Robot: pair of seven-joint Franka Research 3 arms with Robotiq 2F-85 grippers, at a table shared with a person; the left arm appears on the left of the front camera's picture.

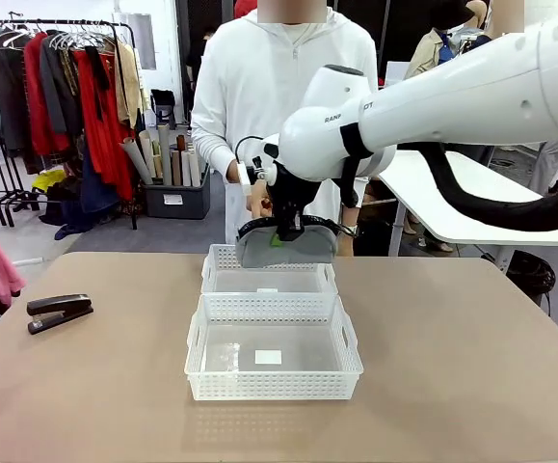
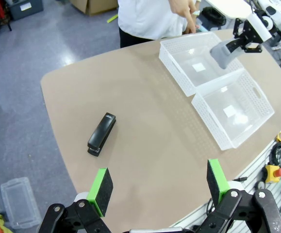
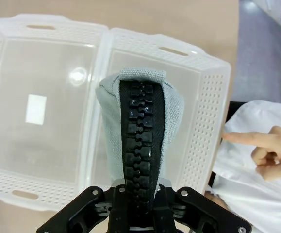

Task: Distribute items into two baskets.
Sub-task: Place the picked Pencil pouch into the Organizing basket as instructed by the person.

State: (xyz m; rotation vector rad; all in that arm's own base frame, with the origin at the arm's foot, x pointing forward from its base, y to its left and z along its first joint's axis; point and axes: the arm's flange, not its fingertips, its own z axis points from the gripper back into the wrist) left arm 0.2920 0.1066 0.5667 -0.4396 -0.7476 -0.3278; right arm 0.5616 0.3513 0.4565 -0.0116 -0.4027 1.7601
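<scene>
Right wrist view, pouch [image 3: 140,121] masks gripper [image 3: 140,191] pads (clamped)

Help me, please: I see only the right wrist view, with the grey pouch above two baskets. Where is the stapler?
Observer: The stapler lies on the table, well to the left of the near basket.
Operator: Is the other arm close to it?
Observer: No, the left tool hangs open high above the table, holding nothing.
Operator: Is my load inside a basket?
Observer: Not yet; the right tool holds the pouch in the air over the far basket, toward its near edge.
</scene>
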